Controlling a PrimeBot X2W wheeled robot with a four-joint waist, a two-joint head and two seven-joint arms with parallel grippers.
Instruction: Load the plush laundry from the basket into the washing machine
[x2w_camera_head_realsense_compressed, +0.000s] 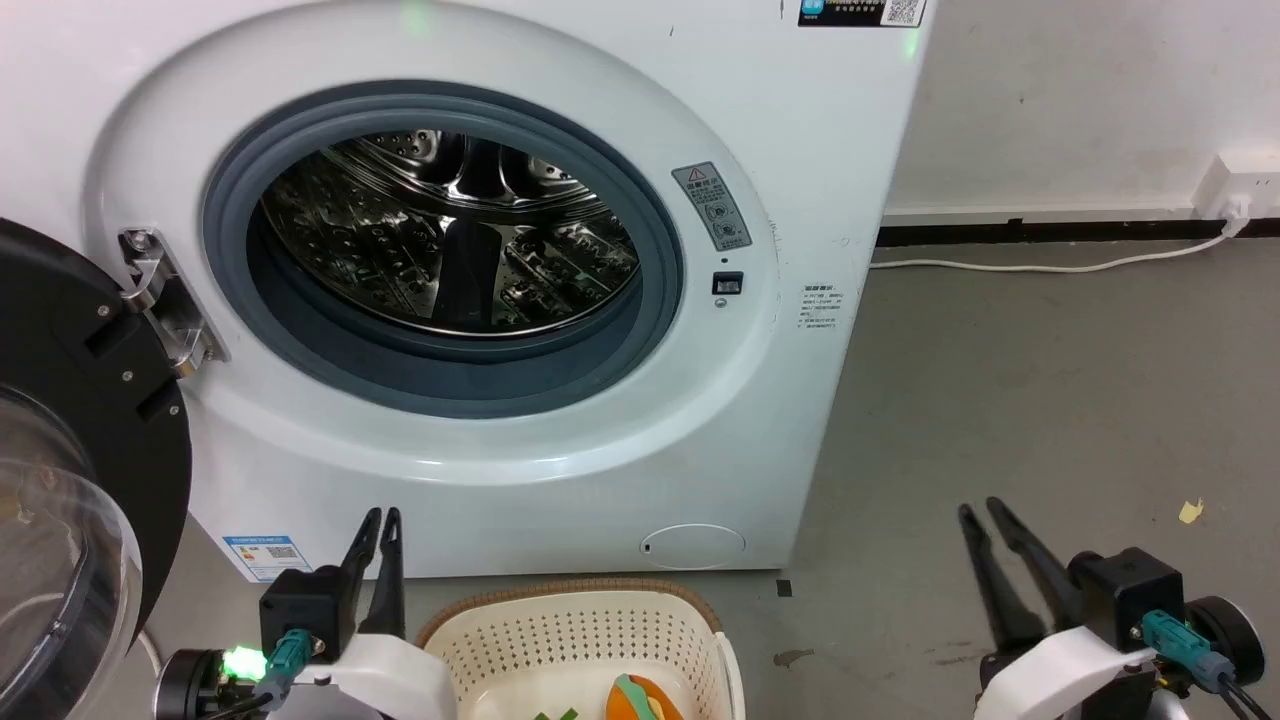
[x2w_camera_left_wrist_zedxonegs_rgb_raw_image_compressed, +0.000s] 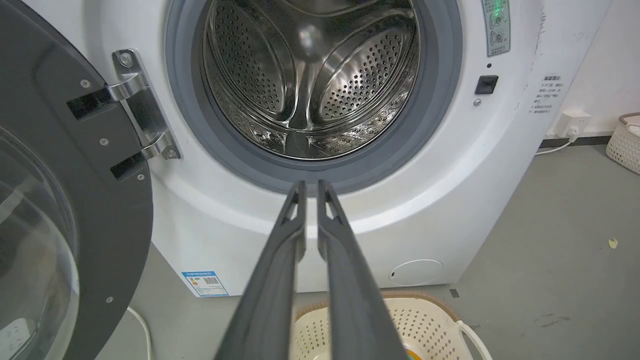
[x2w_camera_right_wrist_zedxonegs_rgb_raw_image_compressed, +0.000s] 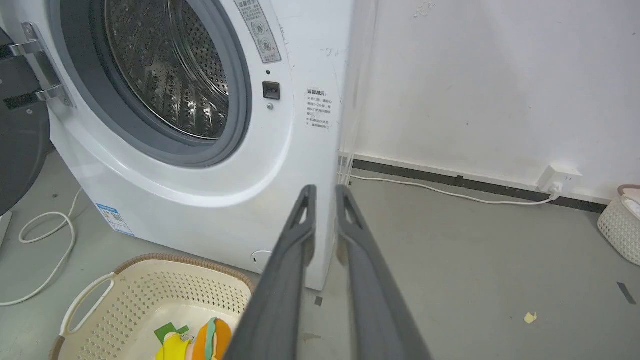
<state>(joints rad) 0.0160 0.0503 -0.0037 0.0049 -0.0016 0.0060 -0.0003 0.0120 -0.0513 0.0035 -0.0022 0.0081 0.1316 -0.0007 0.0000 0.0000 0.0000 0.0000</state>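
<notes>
The washing machine (x2w_camera_head_realsense_compressed: 600, 440) stands before me with its port open and the steel drum (x2w_camera_head_realsense_compressed: 450, 240) bare inside. Its black-framed door (x2w_camera_head_realsense_compressed: 80, 400) is swung out to the left. On the floor below the port sits the cream basket (x2w_camera_head_realsense_compressed: 570, 592), and the hamburger plush (x2w_camera_head_realsense_compressed: 640, 700) lies in it, cut off by the bottom edge. In the right wrist view the plush (x2w_camera_right_wrist_zedxonegs_rgb_raw_image_compressed: 210, 340) rests on the basket (x2w_camera_right_wrist_zedxonegs_rgb_raw_image_compressed: 175, 260) bottom. My left gripper (x2w_camera_head_realsense_compressed: 382, 515) hangs left of the basket, shut and holding nothing. My right gripper (x2w_camera_head_realsense_compressed: 978, 505) is far to the right over the floor, slightly open and holding nothing.
A white cable (x2w_camera_head_realsense_compressed: 1050, 266) runs along the wall base to a socket (x2w_camera_head_realsense_compressed: 1235, 190). A second white basket (x2w_camera_right_wrist_zedxonegs_rgb_raw_image_compressed: 620, 225) stands far right by the wall. Another cable (x2w_camera_right_wrist_zedxonegs_rgb_raw_image_compressed: 45, 235) loops on the floor under the open door. Grey floor spreads right of the washer.
</notes>
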